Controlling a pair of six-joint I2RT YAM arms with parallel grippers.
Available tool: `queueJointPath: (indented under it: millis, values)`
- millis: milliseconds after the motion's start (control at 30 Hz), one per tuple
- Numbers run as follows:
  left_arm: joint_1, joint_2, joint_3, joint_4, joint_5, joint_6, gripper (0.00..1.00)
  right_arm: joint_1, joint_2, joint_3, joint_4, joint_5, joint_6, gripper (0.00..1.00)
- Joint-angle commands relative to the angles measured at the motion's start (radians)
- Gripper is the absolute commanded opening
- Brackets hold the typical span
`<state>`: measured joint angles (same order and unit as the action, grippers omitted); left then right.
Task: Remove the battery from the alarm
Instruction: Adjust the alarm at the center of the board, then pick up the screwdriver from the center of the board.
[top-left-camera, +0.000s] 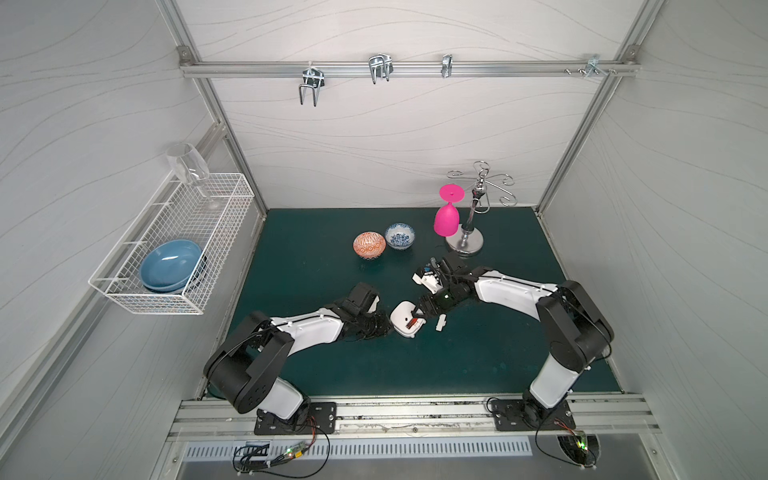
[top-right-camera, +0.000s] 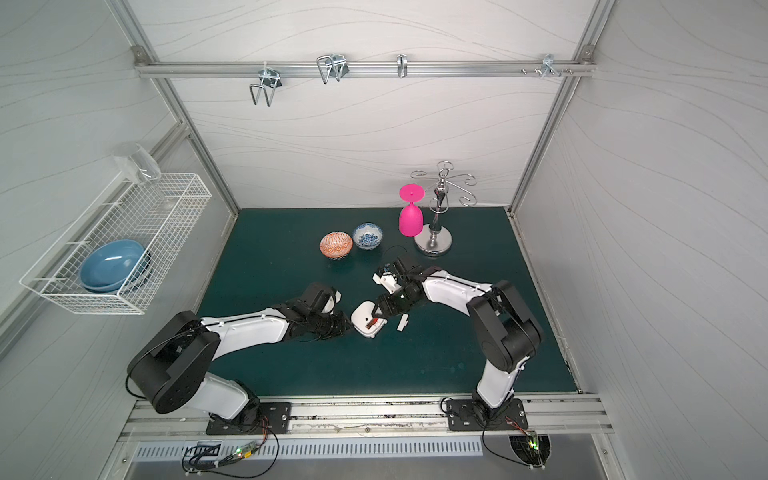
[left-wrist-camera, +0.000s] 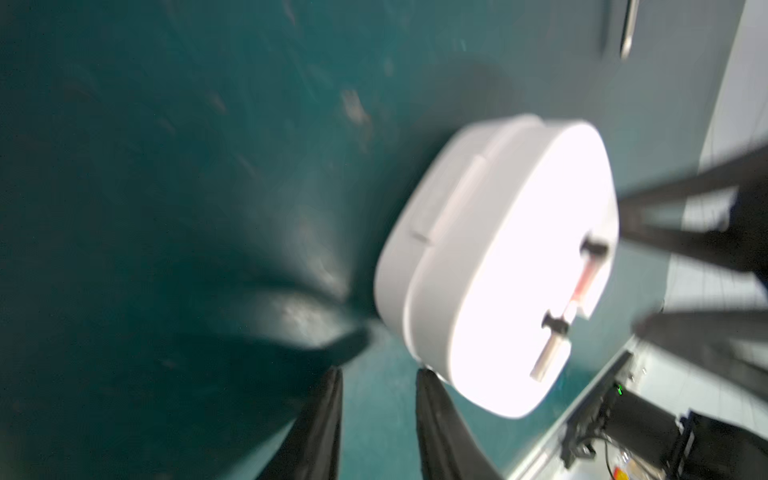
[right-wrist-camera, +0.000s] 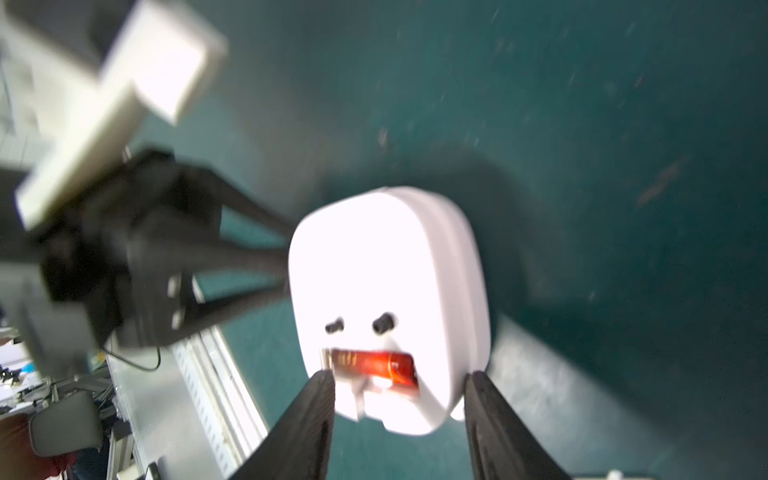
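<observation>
Wire basket (top-left-camera: 137, 299): white metal grid on the side wall, far left of the alarm (top-left-camera: 402, 316). It holds stacked glossy blue dishes (top-left-camera: 170, 266) and a clear wine glass (top-left-camera: 187, 166). Shown in both top views only.
Left pincer (left-wrist-camera: 379, 372): just left of the alarm. The left wrist view shows black tapered fingers slightly apart, with bare tabletop (left-wrist-camera: 166, 208) between them, nothing held, and one tip at the alarm's rim. Both top views hide that gap.
Orange bowl (top-left-camera: 369, 244): behind the alarm; rounded and diamond-patterned. Shown in both top views only.
Alarm: smooth white plastic, a rounded square lying back upward on the dark green tabletop. Both wrist views show its side seam. Both wrist views show two dark knobs (right-wrist-camera: 382, 322) clearly.
Battery (right-wrist-camera: 372, 365): in the alarm's rectangular recess. It is a glossy red-orange cylinder with a metal end in the right wrist view, and only a red sliver (left-wrist-camera: 582, 286) in the left wrist view.
Right pincer (right-wrist-camera: 400, 374): over the alarm's recess edge. Its fingers stand wide apart, straddling the battery; blur hides whether either pad touches.
Cover piece (top-left-camera: 440, 322): small flat white rectangle just right of the alarm, not touching it. Shown in both top views only.
Pink goblet (top-left-camera: 446, 216): matte, upside down, behind and right of the alarm, beside a chrome stand (top-left-camera: 465, 243).
</observation>
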<state>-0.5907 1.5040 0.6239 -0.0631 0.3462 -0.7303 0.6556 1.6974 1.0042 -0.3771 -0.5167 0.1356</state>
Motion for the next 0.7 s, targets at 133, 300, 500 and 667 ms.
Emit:
queueJointPath:
  millis: [133, 300, 500, 667]
  values:
    - [0.011, 0.093, 0.111, 0.051, 0.020, 0.062, 0.36, 0.030, -0.132, -0.072, -0.040, 0.070, 0.062, 0.66]
    - [0.027, 0.043, 0.058, 0.088, 0.001, 0.047, 0.44, -0.084, -0.219, -0.028, -0.127, 0.299, 0.102, 0.79]
    - [0.064, -0.103, -0.003, 0.095, -0.034, 0.043, 0.68, -0.128, -0.072, 0.137, -0.217, 0.561, 0.029, 0.81]
    - [0.078, -0.212, -0.030, 0.069, -0.047, 0.047, 0.80, -0.129, 0.141, 0.309, -0.229, 0.605, 0.008, 0.75]
